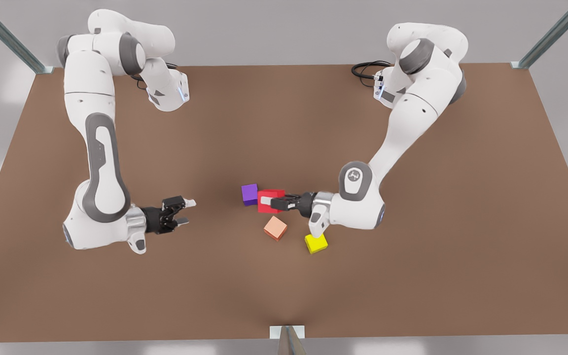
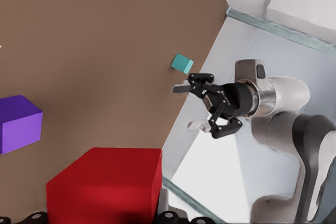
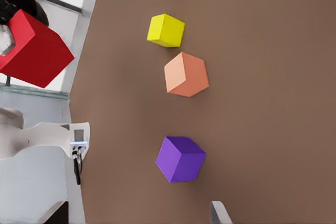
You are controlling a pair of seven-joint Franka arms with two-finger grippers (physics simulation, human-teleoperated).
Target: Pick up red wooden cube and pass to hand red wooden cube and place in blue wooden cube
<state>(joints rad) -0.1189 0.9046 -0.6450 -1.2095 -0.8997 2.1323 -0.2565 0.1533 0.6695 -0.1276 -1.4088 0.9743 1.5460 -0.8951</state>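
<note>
Pickup was done: the left gripper point(image 1: 267, 201), on the front view's right, held the red cube point(image 1: 270, 200) between its fingers, lifted above the worktop point(image 1: 412, 276) near the purple cube point(image 1: 249, 194). The right gripper point(image 1: 186, 212) waited wide open, well apart on the front view's left. Handover and placing at the teal cube point(image 2: 182, 63) were, I judge, not yet done.

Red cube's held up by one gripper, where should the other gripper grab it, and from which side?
Probably the red wooden cube's two bare side faces, at the end pointing away from the left gripper, coming in level from the front view's left. The left gripper is shut on it with a finger across its top, and the open right gripper faces that free end.
</note>
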